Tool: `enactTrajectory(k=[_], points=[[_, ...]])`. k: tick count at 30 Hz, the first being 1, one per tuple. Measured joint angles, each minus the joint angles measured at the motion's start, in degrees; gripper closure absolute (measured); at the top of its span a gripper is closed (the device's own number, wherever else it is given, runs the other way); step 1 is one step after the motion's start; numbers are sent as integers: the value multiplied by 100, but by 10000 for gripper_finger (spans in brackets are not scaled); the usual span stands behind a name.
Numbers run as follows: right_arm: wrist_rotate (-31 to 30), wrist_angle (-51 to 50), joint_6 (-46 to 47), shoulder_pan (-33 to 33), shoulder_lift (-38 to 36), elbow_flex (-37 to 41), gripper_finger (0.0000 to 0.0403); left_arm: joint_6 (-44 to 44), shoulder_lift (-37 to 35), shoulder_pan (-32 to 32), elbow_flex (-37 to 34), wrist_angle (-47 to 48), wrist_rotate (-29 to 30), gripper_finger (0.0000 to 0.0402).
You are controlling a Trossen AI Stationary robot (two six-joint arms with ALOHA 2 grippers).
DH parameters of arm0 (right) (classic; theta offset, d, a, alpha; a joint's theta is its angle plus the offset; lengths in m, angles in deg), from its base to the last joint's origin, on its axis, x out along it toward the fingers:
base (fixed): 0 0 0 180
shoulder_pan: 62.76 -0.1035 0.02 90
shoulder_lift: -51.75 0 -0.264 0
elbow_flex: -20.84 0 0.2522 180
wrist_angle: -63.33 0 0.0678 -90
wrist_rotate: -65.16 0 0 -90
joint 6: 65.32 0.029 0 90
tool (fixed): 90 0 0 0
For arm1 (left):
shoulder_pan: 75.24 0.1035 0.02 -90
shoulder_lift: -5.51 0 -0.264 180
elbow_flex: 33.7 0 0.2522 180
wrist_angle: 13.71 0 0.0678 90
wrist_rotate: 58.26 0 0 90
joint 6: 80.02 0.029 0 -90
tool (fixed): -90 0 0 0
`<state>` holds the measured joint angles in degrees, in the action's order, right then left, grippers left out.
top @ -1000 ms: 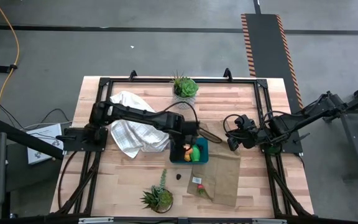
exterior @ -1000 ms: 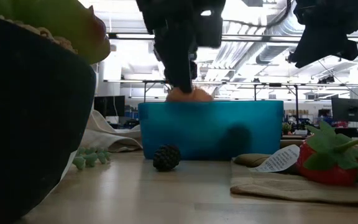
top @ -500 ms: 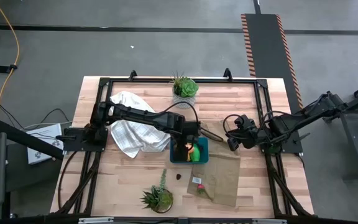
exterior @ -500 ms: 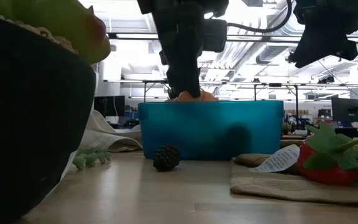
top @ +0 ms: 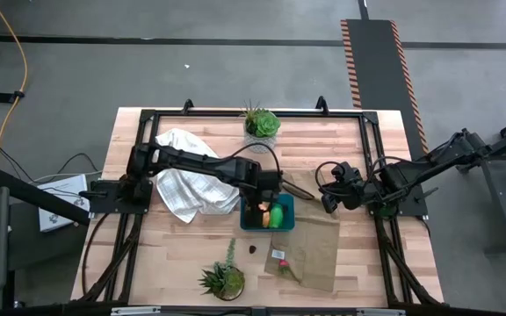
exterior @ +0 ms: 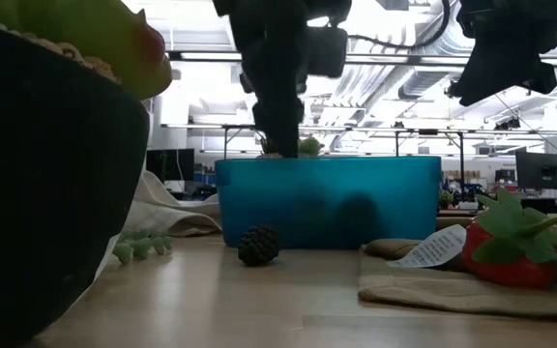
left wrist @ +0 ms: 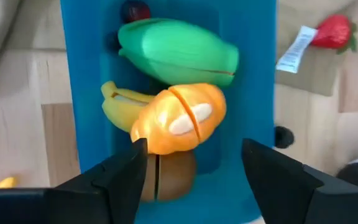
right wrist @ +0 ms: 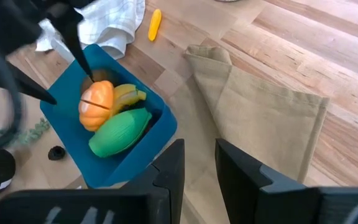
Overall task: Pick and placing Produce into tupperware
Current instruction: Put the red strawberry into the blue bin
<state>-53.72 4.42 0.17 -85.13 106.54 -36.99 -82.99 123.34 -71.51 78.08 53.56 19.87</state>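
Left gripper, jaws apart, hangs over the tupperware, orange piece released inside; right gripper, at three o'clock, nearly closed, empty.

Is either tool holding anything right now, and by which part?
Nothing is held. The left tool is open over the tupperware, the orange piece lying free inside. The right tool grips nothing.

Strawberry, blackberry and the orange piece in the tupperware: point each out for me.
strawberry (exterior: 511,259), low view, on its red body.
blackberry (exterior: 259,246), low view, on its dark middle.
orange piece (left wrist: 179,118), left wrist view, on its top face.
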Motion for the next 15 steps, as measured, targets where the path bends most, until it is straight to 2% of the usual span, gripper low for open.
enactTrajectory(k=[5, 15], points=[[6, 0, -2, -2, 2, 0, 322, 257, -9, 39, 527, 685, 45, 186], [17, 0, 0, -1, 2, 0, 322, 278, -18, 131, 1357, 1312, 252, 234]])
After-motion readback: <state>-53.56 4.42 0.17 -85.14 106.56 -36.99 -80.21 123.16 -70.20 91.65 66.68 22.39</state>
